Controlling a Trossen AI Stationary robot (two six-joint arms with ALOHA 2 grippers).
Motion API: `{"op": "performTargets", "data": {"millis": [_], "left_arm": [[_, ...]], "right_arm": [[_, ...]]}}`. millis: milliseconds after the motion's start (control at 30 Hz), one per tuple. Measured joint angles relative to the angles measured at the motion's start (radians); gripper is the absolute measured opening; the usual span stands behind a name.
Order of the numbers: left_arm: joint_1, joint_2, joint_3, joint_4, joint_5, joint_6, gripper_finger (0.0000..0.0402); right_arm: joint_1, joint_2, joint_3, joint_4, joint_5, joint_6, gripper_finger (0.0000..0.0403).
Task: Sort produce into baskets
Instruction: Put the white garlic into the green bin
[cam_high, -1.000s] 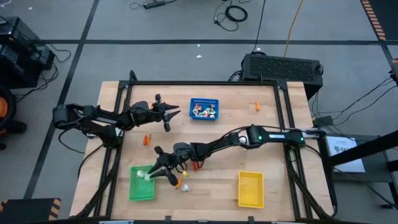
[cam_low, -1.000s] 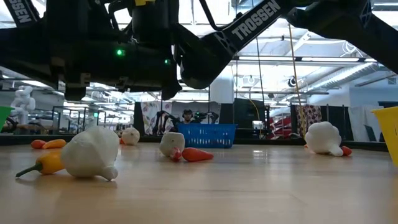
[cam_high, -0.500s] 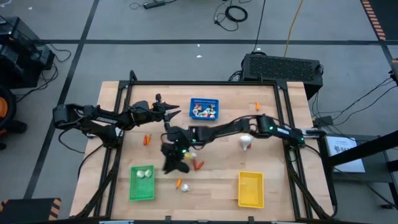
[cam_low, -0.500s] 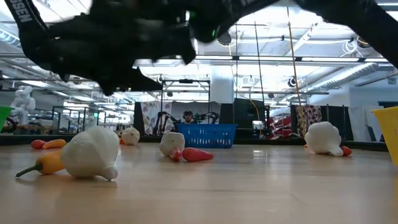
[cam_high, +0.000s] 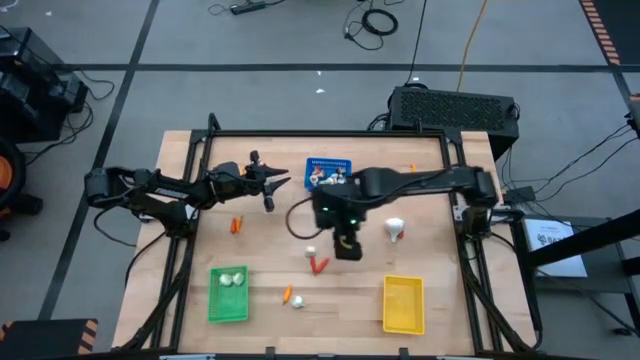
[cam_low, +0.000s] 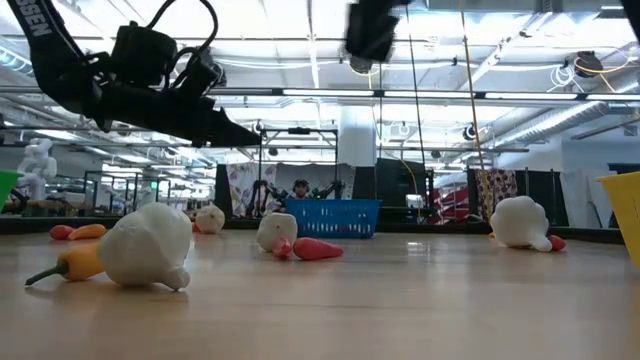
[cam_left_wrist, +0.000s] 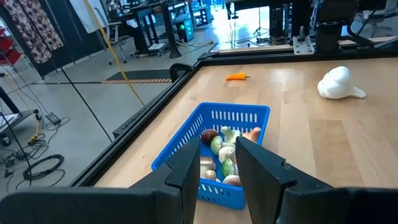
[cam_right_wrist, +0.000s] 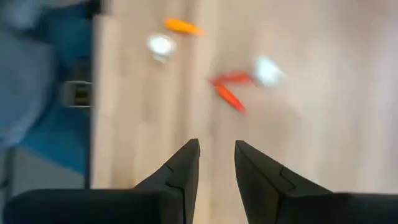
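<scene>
- In the high view, your right gripper (cam_high: 347, 243) sat near the centre of the frame over bare wood. Its wrist view showed the two dark fingers (cam_right_wrist: 185, 163) slightly parted with nothing between them.
- Your left gripper (cam_high: 278, 181) waited in the upper-left part of the table, just left of the small blue perforated plastic basket (cam_high: 327, 175). Its fingers (cam_left_wrist: 187, 169) stood a little apart and empty, with the blue basket straight ahead of them.
- The nearest loose produce to the right gripper was a red-orange carrot-like stick (cam_high: 319, 264) with a small white round piece (cam_high: 311, 250) just beside it, both just lower left of the claw.
- The stick's long axis ran diagonally, lower left to upper right, so I judge the claw would have needed to straddle it crosswise.
- A white garlic-like bulb (cam_high: 396, 230) lay just to the right of the right gripper, also within that arm's easy reach.
- The green rectangular plastic basket (cam_high: 228, 294) at lower left held two pale bulbs, and the yellow rectangular plastic basket (cam_high: 403, 303) at lower right looked empty.
- Further pieces lay scattered: an orange stick with a white piece (cam_high: 292, 298) bottom centre, an orange piece (cam_high: 236, 224) below the left arm, and a small orange one (cam_high: 412, 170) at upper right.
- The right arm was clearly nearer to the red stick than the left.
</scene>
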Motion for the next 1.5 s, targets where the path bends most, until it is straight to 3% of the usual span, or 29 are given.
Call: {"op": "performTargets", "data": {"millis": [200,267,333,467,567,733,833,1033,1367,1500], "left_arm": [[0.0,0.0,0.0,-0.001,0.0,-0.001,0.0111],[0.0,0.0,0.0,-0.004,0.0,-0.001,0.0111],[0.0,0.0,0.0,-0.003,0.0,0.0,0.0111],[0.0,0.0,0.0,0.0,0.0,0.0,0.0111],[0.0,0.0,0.0,0.004,0.0,0.003,0.0111],[0.0,0.0,-0.001,0.002,0.0,0.006,0.0111],[0.0,0.0,-0.001,0.003,0.0,0.006,0.0111],[0.0,0.0,-0.001,0.003,0.0,0.006,0.0111],[0.0,0.0,-0.001,0.004,0.0,0.006,0.0111],[0.0,0.0,-0.001,0.004,0.0,0.006,0.0111]], "right_arm": [[0.065,-0.061,-0.032,-0.29,0.438,0.545,0.0093],[0.086,-0.084,-0.089,-0.404,0.51,0.723,0.0093],[0.105,-0.126,-0.2,-0.368,0.466,0.832,0.0093],[0.146,-0.215,-0.445,-0.13,0.394,0.994,0.0094],[0.163,-0.274,-0.599,-0.086,0.382,1.134,0.01],[0.168,-0.337,-0.766,-0.047,0.328,1.505,0.0125],[0.167,-0.339,-0.811,-0.016,0.326,1.539,0.0141],[0.166,-0.33,-0.832,0.081,0.331,1.37,0.0153],[0.165,-0.328,-0.831,0.202,0.432,1.274,0.0153],[0.181,-0.324,-0.831,0.183,0.45,1.322,0.0153]]}}
